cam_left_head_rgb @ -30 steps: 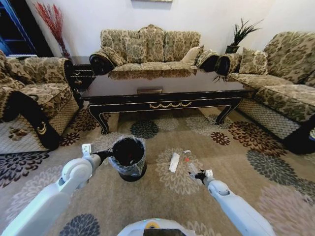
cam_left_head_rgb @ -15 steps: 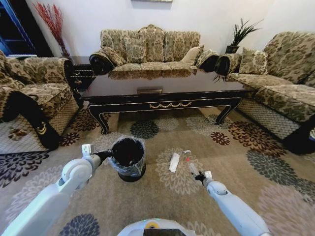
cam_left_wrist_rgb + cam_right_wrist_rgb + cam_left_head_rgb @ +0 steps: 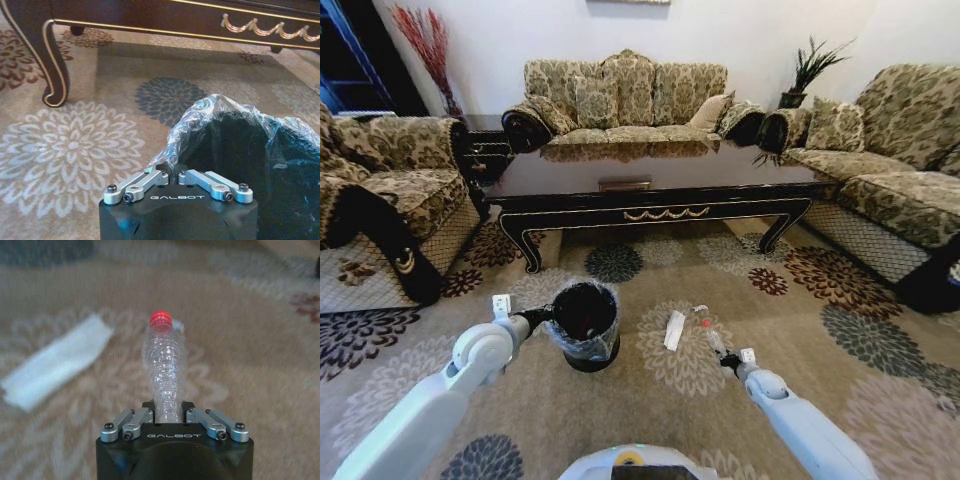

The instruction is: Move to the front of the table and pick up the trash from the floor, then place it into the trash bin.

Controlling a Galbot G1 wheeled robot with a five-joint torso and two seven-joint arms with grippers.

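The trash bin (image 3: 586, 345), black with a crinkled clear liner, stands on the floral carpet (image 3: 650, 390) in front of the dark table (image 3: 650, 195). My left gripper (image 3: 542, 317) is shut on the bin's lined rim (image 3: 200, 112); the left wrist view shows the left gripper (image 3: 172, 170) against the liner. A clear bottle (image 3: 711, 338) with a red cap lies on the floor to the bin's right. My right gripper (image 3: 728, 360) is shut on its base, and the bottle (image 3: 165, 365) points away from the right gripper (image 3: 167, 410). A white wrapper (image 3: 674, 329) lies beside it on the carpet.
Patterned sofas stand at the left (image 3: 390, 200), behind the table (image 3: 625, 100) and at the right (image 3: 890, 170). A small dark side table (image 3: 485, 150) sits at the back left. The table's curved leg (image 3: 50, 65) is near the bin. A tiny bit (image 3: 699, 309) lies past the bottle.
My right gripper has closed on the bottle's base. The left arm and the bin have shifted slightly to the right.
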